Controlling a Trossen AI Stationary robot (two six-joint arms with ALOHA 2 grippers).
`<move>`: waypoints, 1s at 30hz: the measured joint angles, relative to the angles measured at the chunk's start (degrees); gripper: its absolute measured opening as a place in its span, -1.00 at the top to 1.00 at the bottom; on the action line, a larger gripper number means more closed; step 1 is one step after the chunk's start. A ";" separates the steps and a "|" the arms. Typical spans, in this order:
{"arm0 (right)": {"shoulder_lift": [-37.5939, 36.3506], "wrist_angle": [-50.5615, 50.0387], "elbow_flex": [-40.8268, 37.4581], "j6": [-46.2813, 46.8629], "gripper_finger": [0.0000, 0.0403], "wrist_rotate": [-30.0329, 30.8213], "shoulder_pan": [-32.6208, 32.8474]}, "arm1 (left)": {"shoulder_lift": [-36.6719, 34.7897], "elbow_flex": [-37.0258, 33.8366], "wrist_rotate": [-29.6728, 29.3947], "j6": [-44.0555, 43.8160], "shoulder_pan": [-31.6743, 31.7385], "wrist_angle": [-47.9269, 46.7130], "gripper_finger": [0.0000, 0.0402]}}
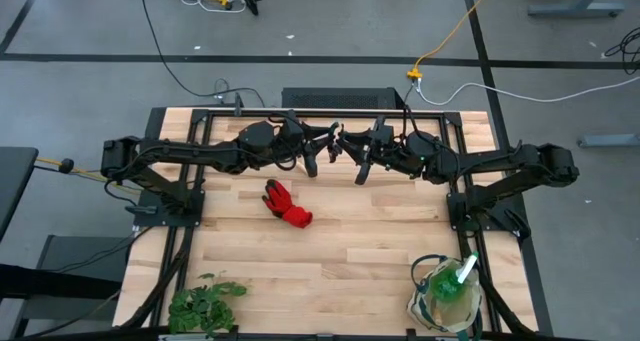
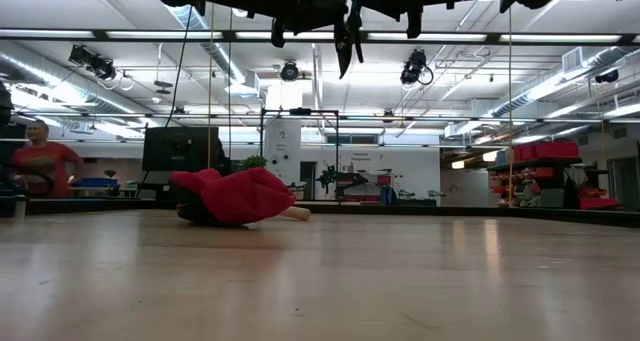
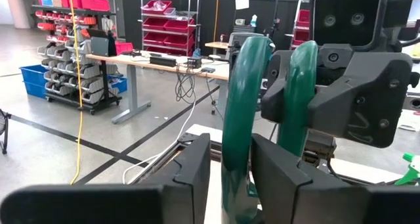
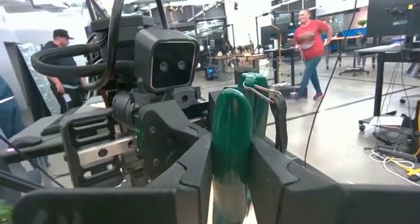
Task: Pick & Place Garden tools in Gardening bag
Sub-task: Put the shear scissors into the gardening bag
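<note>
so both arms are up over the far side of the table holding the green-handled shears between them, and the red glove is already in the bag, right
Not quite: the red glove is not in the gardening bag. The high view shows it lying on the bare table near the middle, well apart from the bag at the near right corner. The rest holds: the left gripper and right gripper meet over the far side on the shears.

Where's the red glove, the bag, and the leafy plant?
Red glove point(image 1: 288, 205): high view, on the middle of the glove.
Bag point(image 1: 418, 303): high view, on its cream side wall.
Leafy plant point(image 1: 203, 305): high view, on the middle leaves.
</note>
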 joint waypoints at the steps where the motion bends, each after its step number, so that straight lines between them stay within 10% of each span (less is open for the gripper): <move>1: 0.00 0.01 0.00 0.00 0.60 0.01 0.00 | 0.00 0.00 0.00 0.19 -0.07 -0.02 0.43; 30: 0.00 0.64 0.07 -0.16 0.60 -1.17 0.00 | -2.79 -0.02 0.90 1.65 -1.42 -4.01 0.36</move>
